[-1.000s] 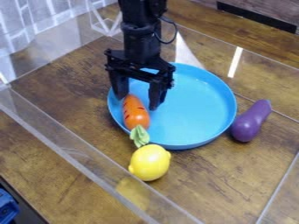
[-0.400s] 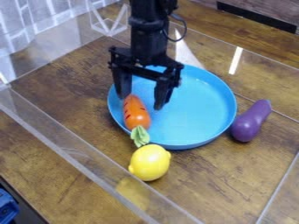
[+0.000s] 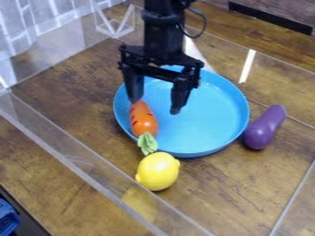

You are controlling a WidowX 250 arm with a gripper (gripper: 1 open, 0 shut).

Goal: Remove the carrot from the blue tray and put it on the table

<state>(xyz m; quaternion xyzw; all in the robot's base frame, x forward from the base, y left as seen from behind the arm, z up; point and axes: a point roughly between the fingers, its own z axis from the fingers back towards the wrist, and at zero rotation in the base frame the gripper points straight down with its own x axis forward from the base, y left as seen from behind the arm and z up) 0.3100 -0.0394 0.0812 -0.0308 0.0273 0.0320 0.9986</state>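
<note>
Camera view from above and in front: the carrot [image 3: 144, 120] lies at the left edge of the tray [image 3: 215, 115], its orange body on the blue floor and its green top hanging over the front-left rim toward the table [image 3: 74, 120]. Nothing holds it.

A lemon [image 3: 157, 171] sits on the wood just in front of the tray, close to the carrot's leaves (whether they touch I cannot tell). An eggplant [image 3: 263, 127] lies on the wood against the tray's right side. Neither blocks the carrot.

Above the tray hangs the gripper [image 3: 155, 95], black, pointing straight down, its fingers [image 3: 132, 89] spread wide and empty. The left finger stands just above and behind the carrot's body; the right one is over the tray's middle. The arm's dark column rises out of the top of the picture.

The table is dark brown plank with clear grain, fenced by clear acrylic walls; one wall runs across the near left corner and catches reflections.

Compared with a second ago, the gripper has lifted and drifted right, so its fingers no longer straddle the carrot. Carrot, lemon and eggplant have not moved.
</note>
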